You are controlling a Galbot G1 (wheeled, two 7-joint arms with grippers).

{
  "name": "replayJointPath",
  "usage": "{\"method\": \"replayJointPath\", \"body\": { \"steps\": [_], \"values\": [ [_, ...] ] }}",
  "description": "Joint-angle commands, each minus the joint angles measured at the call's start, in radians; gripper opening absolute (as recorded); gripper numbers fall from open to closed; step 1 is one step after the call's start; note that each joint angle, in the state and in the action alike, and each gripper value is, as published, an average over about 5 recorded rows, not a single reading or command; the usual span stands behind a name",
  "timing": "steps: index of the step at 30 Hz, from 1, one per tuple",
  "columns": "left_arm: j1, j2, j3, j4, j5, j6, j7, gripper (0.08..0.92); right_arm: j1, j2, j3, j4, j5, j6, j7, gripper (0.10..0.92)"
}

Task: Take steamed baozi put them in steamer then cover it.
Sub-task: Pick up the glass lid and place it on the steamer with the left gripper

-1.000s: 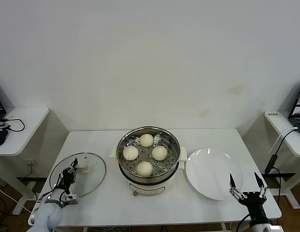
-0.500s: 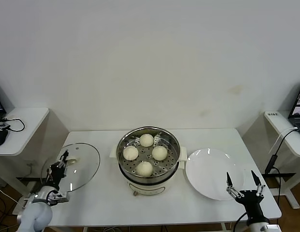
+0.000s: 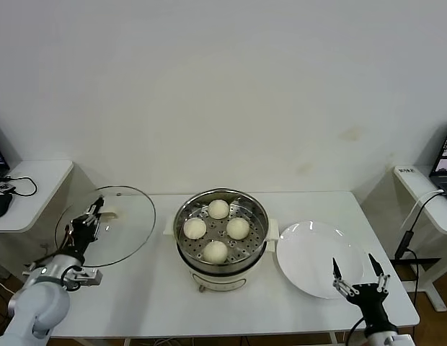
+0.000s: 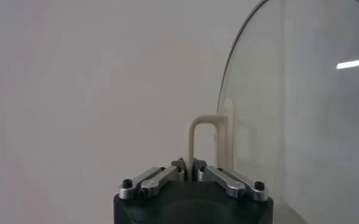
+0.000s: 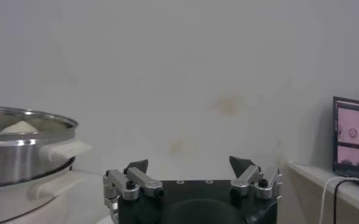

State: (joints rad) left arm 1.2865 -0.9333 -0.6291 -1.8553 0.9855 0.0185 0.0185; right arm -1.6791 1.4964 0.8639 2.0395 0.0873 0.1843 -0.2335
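Left end effector [image 3: 89,220] grips the cream handle of the round clear glass lid [image 3: 115,227], held tilted above the white bench [image 3: 158,288]. Right end effector [image 3: 353,277] hangs spread wide beside the flat white plate [image 3: 310,252]. 4 cream-white domed buns [image 3: 216,231] sit in the shiny steel steamer basket [image 3: 182,229].

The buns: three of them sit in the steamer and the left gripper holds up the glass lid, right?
Not quite: the head view shows four buns in the steamer, not three. The rest holds: the left gripper is shut on the handle of the glass lid, lifted beside the steamer.
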Motion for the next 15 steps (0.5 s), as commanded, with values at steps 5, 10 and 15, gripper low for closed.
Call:
{"method": "replayJointPath", "body": {
  "steps": [5,10,15],
  "values": [
    [-0.097,0.028,0.271,-0.253,0.011,0.243,0.238,0.145,0.011,0.013,-0.015,-0.017,-0.135,0.009,0.01,0.823],
    [-0.16,-0.057,0.393,-0.235,0.085,0.301,0.284,0.145,0.02,0.015,-0.02,-0.036,-0.176,0.006,0.025,0.823],
    [-0.205,-0.163,0.451,-0.217,0.197,0.344,0.323,0.145,0.038,0.013,-0.043,-0.056,-0.195,-0.005,0.025,0.823]
  ]
}}
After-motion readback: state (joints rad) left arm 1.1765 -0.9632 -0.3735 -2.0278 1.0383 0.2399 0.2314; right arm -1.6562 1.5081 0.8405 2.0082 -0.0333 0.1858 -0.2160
